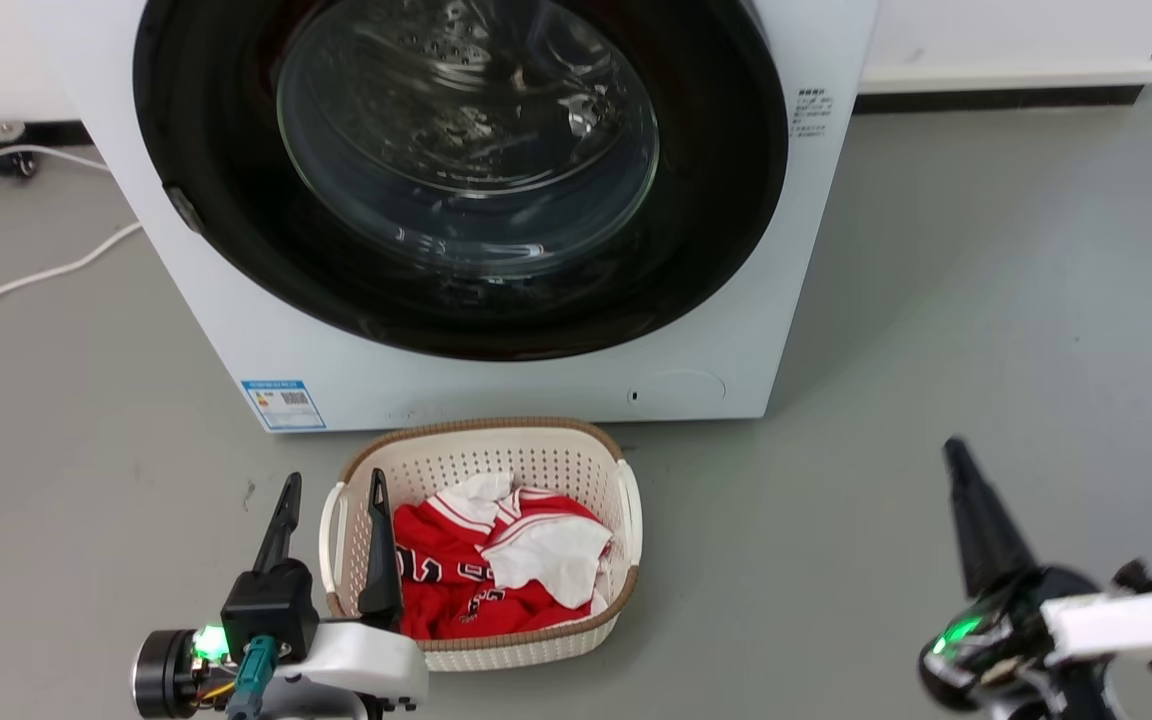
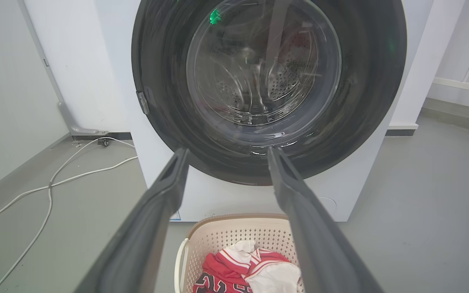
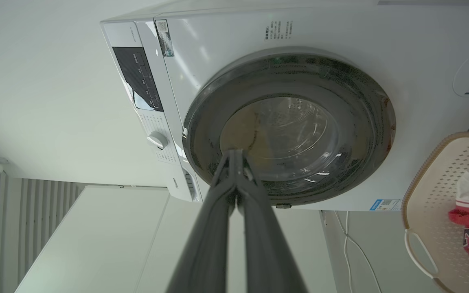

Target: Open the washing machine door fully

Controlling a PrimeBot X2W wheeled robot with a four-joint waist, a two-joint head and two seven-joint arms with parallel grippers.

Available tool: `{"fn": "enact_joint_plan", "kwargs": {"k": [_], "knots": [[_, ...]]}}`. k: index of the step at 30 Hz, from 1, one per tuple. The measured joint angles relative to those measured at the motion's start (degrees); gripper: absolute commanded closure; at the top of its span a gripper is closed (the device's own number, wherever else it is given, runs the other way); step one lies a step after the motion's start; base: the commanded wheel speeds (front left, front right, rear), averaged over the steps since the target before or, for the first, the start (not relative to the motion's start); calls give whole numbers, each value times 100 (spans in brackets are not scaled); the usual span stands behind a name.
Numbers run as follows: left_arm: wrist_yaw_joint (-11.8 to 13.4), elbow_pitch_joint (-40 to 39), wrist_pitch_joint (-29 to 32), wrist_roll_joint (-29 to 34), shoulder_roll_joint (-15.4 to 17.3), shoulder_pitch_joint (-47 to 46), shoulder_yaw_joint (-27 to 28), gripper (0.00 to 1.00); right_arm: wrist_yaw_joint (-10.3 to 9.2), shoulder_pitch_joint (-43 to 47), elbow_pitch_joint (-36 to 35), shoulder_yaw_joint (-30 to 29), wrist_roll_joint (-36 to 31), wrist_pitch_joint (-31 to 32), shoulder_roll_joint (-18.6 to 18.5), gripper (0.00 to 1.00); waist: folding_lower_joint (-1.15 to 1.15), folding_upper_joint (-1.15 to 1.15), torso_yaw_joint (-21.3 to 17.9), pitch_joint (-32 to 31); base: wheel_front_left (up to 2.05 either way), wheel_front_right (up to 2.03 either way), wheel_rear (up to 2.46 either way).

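Observation:
The washing machine door (image 1: 726, 170) is round, with a wide glossy black rim and a bulging glass bowl, and it lies flush against the white machine front. It also faces the left wrist camera (image 2: 364, 81) and appears rotated in the right wrist view (image 3: 364, 122). My left gripper (image 1: 332, 492) stands open at the lower left, above the basket's left rim, well short of the door; its fingers (image 2: 161, 203) spread wide with nothing between them. My right gripper (image 1: 954, 450) hangs over the floor at the lower right, fingertips pressed together (image 3: 234, 156), holding nothing.
A cream laundry basket (image 1: 496, 440) with red and white clothes (image 1: 496, 560) sits on the grey floor directly before the machine. White cables (image 1: 36, 275) trail on the floor at the left. The machine's control panel and knob (image 3: 157, 140) face sideways in the right wrist view.

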Motion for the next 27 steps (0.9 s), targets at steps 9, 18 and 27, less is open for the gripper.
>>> {"fn": "enact_joint_plan", "kwargs": {"k": [9, 18, 27], "knots": [[-19, -130, 0, 44, -1, -326, -29, 0, 0, -1267, 703, -806, -99, 304, -299, 100, 0, 0, 24, 482, 0, 0, 0], [-77, -281, 0, 53, 1, -916, -111, 0, 0, -3146, 1978, -1191, -37, 832, -848, 100, 1, 0, 129, 1244, 0, 0, 0], [-114, -446, 0, 48, 1, -1674, -307, 0, 0, -4944, 2788, -1102, -322, 1165, -1330, 100, 1, 0, 373, 2111, 0, 0, 0]]}}
